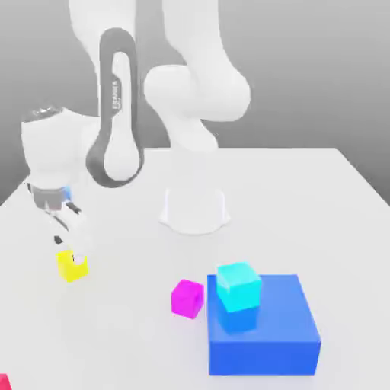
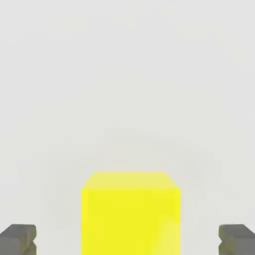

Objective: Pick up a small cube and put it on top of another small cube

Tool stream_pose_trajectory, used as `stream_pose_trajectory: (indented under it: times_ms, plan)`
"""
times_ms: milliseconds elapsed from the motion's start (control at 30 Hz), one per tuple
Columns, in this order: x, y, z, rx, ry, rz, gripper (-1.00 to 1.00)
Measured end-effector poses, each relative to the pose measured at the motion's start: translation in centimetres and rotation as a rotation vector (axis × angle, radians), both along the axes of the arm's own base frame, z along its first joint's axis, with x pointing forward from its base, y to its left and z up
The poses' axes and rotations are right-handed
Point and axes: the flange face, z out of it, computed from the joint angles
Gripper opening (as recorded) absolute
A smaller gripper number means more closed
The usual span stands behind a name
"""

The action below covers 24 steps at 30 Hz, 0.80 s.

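The small yellow cube (image 1: pixel 71 265) sits on the white table at the exterior view's left. My gripper (image 1: pixel 67 245) hangs right above it, fingers pointing down at its top. In the hand view the yellow cube (image 2: pixel 130 214) lies between the two dark fingertips (image 2: pixel 19 239), which stand wide apart and clear of its sides; the gripper (image 2: pixel 128 240) is open. A magenta cube (image 1: pixel 187 298) rests on the table near the middle front. A cyan cube (image 1: pixel 238 286) sits on the big blue block (image 1: pixel 263 327).
The arm's white base (image 1: pixel 194 206) stands at the table's middle back. The big blue block fills the front right. A small red object (image 1: pixel 4 381) peeks in at the front left corner. Open table lies between the yellow and magenta cubes.
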Motion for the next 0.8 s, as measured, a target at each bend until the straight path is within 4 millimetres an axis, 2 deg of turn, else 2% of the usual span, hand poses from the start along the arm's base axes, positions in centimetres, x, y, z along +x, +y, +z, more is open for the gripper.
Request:
stream_pose_trajectory:
  times_ms: [33, 67, 300, 533, 600, 667, 733, 800]
  plan:
    - [-0.1, 0.1, -0.8, 0.0, 0.0, -0.001, 0.0]
    - [-0.1, 0.1, -1.3, 0.001, 0.0, -0.001, -1.0]
    - [-0.1, 0.1, -1.2, 0.002, -0.001, -0.001, -1.0]
    - [-0.1, 0.0, 4.0, 0.003, -0.003, -0.006, -1.0]
    - [0.1, -1.0, 5.1, 0.002, -0.001, -0.046, -1.0]
    - [1.7, -2.4, 5.6, 0.0, 0.0, -0.094, -1.0]
    - [5.4, -2.1, 6.1, -0.001, 0.002, -0.081, -1.0]
    - [7.9, -2.9, 6.5, -0.003, 0.002, -0.118, -1.0]
